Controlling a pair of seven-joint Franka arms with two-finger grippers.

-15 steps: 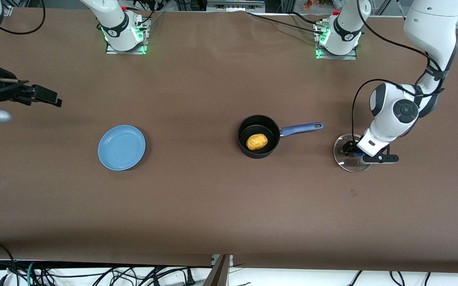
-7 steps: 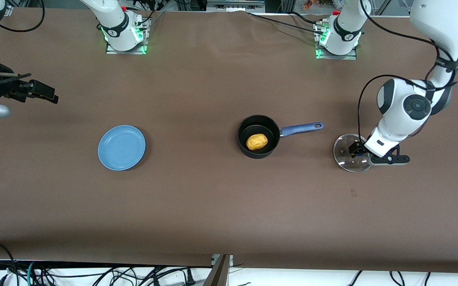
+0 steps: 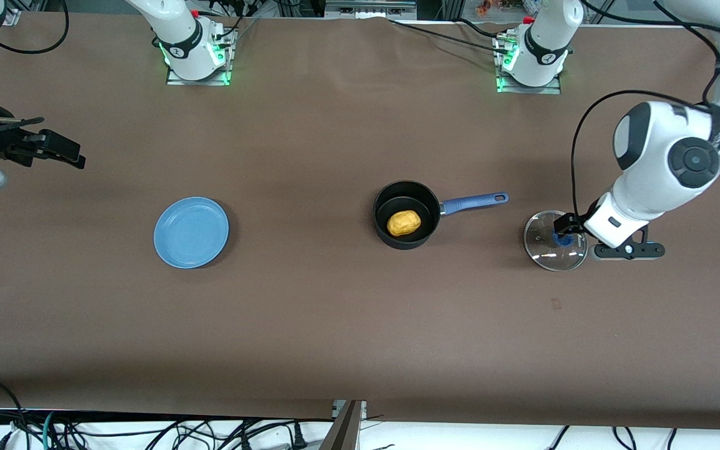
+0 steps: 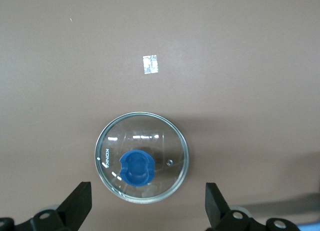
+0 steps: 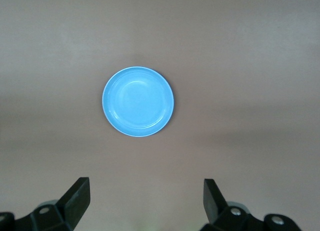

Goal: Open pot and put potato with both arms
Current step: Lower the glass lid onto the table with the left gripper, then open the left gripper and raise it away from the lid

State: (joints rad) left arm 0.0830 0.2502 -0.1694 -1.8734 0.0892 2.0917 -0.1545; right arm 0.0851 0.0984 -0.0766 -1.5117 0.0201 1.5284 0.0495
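The black pot point(image 3: 382, 212) stands uncovered mid-table, its blue handle point(image 3: 472, 202) pointing toward the left arm's end. The yellow potato point(image 3: 404, 223) lies inside it. The glass lid point(image 3: 544, 249) with a blue knob point(image 4: 137, 168) lies flat on the table past the handle's tip. My left gripper point(image 3: 572, 230) hangs open above the lid's edge point(image 4: 148, 205), with nothing between its fingers. My right gripper point(image 3: 67, 154) is up in the air at the right arm's end of the table, open and empty point(image 5: 145, 201).
A flat blue plate point(image 3: 191, 232) lies toward the right arm's end, also in the right wrist view as the blue plate point(image 5: 138, 101). A small tape mark point(image 3: 556, 304) sits nearer the front camera than the lid. Brown cloth covers the table.
The left arm has lifted and swung toward its own end of the table, uncovering the lid's knob. The right gripper has drawn back a little toward the table's edge.
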